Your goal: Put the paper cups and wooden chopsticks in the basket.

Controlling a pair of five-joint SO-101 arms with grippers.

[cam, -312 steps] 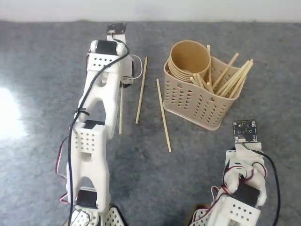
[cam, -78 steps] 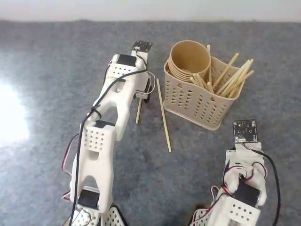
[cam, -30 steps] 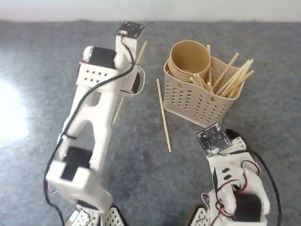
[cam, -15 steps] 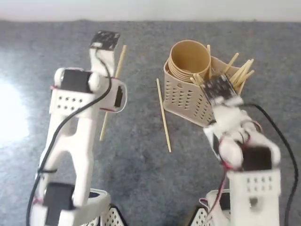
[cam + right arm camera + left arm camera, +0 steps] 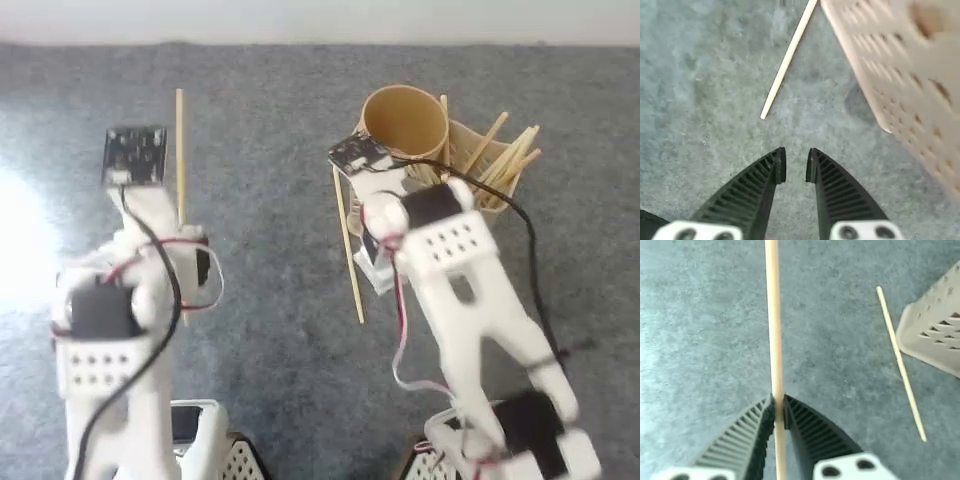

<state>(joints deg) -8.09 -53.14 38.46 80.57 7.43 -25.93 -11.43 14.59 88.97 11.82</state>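
1. The table (image 5: 280,90) has a grey, felt-like top that reaches a pale wall at its far edge; a bright patch of light sits by its left edge.
2. A perforated beige basket (image 5: 937,335) stands on it, right of the middle, toward the far edge.
3. One wooden chopstick (image 5: 900,360) lies flat just beside the basket's left side, running far to near.

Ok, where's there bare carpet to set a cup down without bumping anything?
Widest free patch: the carpet between the left arm with its held chopstick and the loose chopstick. The far strip between the basket and the wall is bare too. Crowded: beside the basket, where the right arm hangs next to the loose chopstick, jaws open.
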